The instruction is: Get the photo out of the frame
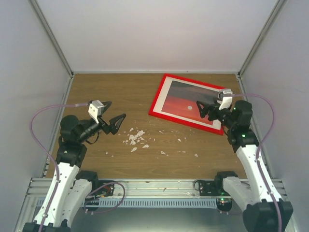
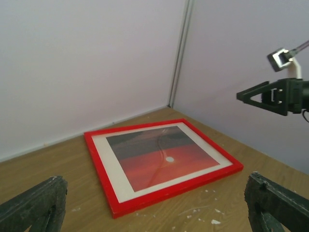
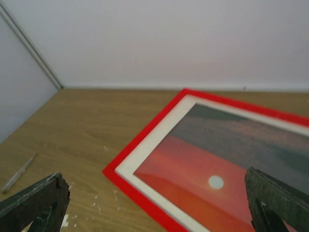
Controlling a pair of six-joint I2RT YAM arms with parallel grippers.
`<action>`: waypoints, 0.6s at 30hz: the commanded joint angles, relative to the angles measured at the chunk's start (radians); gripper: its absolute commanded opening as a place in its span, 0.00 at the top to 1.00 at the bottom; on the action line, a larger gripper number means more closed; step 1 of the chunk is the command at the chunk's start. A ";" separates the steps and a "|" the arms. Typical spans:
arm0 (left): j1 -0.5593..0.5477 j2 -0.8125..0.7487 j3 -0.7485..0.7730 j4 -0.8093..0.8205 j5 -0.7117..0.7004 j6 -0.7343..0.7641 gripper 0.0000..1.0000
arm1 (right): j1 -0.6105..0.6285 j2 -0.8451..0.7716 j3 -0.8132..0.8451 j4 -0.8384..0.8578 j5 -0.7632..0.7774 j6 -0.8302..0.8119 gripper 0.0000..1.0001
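Observation:
The red frame (image 1: 159, 96) lies flat, face up, at the back right of the wooden table. The sunset photo (image 1: 186, 101) sits inside it behind a white mat. The frame (image 2: 96, 164) and photo (image 2: 159, 157) also show in the left wrist view, and the frame (image 3: 145, 130) and photo (image 3: 227, 159) in the right wrist view. My right gripper (image 1: 204, 110) is open and empty, hovering over the photo's right part. My left gripper (image 1: 114, 118) is open and empty, above the table well left of the frame.
White crumbs (image 1: 135, 137) are scattered on the table in front of the frame. White walls enclose the back and both sides. A thin grey sliver (image 3: 18, 173) lies on the table at the left of the right wrist view.

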 commanded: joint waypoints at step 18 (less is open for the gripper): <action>-0.010 0.050 -0.011 0.030 0.057 -0.046 0.01 | 0.102 0.574 0.129 -0.196 0.097 -0.014 0.01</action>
